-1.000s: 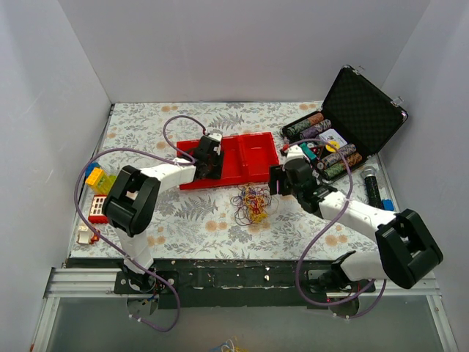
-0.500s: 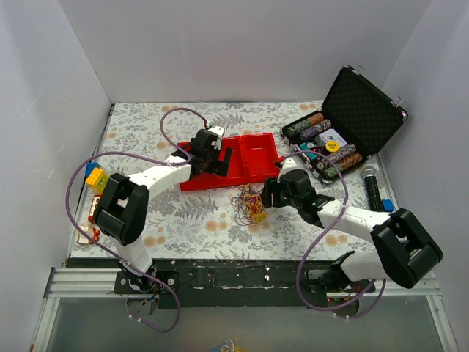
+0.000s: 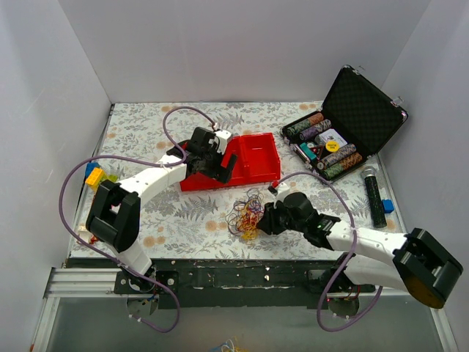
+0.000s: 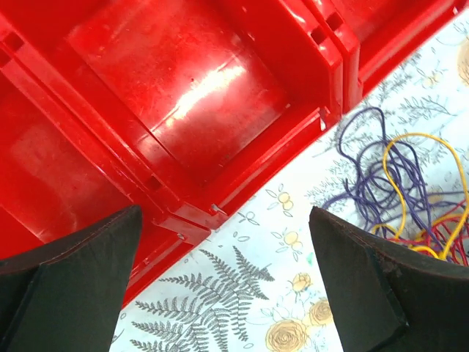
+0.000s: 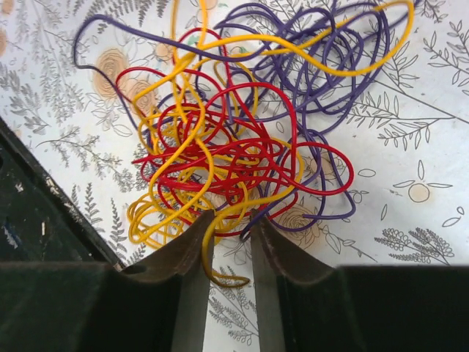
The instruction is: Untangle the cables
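The cables (image 3: 248, 213) lie as one loose tangle of thin yellow, red and purple wires on the floral cloth, just in front of the red tray (image 3: 256, 158). My right gripper (image 3: 265, 218) is down at the tangle's right edge. In the right wrist view its jaws (image 5: 232, 220) stand a narrow gap apart, with a yellow loop of the cables (image 5: 234, 147) lying between them against the left finger, not pinched. My left gripper (image 3: 212, 163) hovers wide open over the tray's front edge (image 4: 183, 95), nothing between its fingers (image 4: 223, 220). The cables (image 4: 399, 191) show at the right of that view.
An open black case (image 3: 359, 110) with rows of poker chips (image 3: 326, 147) sits at the back right. A black cylinder (image 3: 374, 192) lies beside it. Toy bricks (image 3: 95, 176) sit at the left edge. The dark front rail (image 5: 37, 220) runs close to the tangle.
The right gripper has come forward and down to the tangle's near right edge and narrowed its jaws around a yellow loop. The left gripper has opened wide and shifted slightly right over the tray.
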Available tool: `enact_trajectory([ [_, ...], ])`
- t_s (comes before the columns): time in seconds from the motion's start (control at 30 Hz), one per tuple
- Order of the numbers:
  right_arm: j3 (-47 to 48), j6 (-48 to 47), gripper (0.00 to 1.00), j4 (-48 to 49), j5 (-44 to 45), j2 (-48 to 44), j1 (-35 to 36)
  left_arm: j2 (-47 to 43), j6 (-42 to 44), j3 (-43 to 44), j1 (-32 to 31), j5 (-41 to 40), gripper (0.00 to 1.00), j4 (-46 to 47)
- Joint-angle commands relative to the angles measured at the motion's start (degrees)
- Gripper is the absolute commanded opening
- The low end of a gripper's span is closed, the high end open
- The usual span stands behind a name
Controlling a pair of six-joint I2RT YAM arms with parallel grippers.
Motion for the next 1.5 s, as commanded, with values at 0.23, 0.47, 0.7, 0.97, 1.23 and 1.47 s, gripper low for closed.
enact_trajectory([
  [0.23,7.4,-2.8,0.62,-13.9,6.4,-8.6,0.5,-2.9,6.7,3.9,-4.7,15.5,0.98,-3.9],
  [0.47,9.4,-4.0,0.65,-19.2,9.4,-13.4,0.0,-0.7,7.6,6.9,-6.8,7.5,0.98,-2.1],
  [0.7,9.8,-4.7,0.65,-20.5,10.1,-15.2,-1.8,3.0,1.9,5.3,-3.2,-11.2,0.82,-1.6],
  [0.97,10.4,-5.6,0.65,-19.4,9.4,-14.4,-3.2,2.1,0.2,2.2,-1.4,-9.5,0.82,-2.1],
  [1.23,10.3,-4.9,0.62,-17.7,8.1,-13.7,-3.3,9.9,1.0,5.4,1.8,-13.5,0.68,2.0],
  [1.47,9.1,-4.5,0.61,-16.3,7.1,-14.9,-3.3,9.6,2.5,5.9,3.1,-11.6,0.53,4.0],
])
